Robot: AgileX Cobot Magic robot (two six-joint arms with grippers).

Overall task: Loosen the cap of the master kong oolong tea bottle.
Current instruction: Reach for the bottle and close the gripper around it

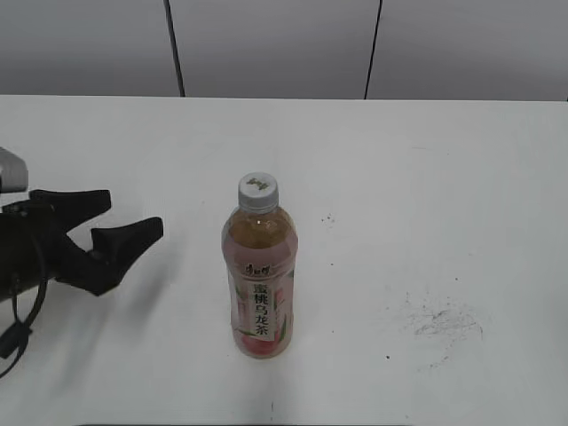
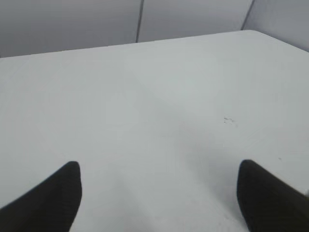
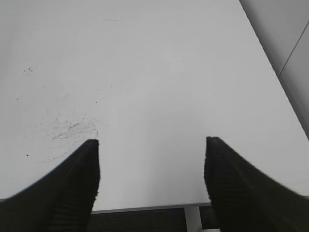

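Observation:
The master kong oolong tea bottle (image 1: 259, 280) stands upright near the middle of the white table (image 1: 426, 177), amber tea inside, pink label with a white strip of black characters. Its white-grey cap (image 1: 257, 192) sits on the neck, a dark mark on top. My left gripper (image 1: 133, 217) hovers open at the left, well clear of the bottle, nothing between its black fingers. In the left wrist view the left gripper (image 2: 158, 166) frames only bare table. The right gripper (image 3: 152, 145) is open over the table's near edge; the bottle does not show in either wrist view.
Grey wall panels (image 1: 266, 44) rise behind the table. Dark scuff marks (image 1: 444, 321) lie on the table right of the bottle, scuff marks (image 3: 72, 128) also left of the right gripper. The table's edge and a leg (image 3: 193, 217) show below the right gripper.

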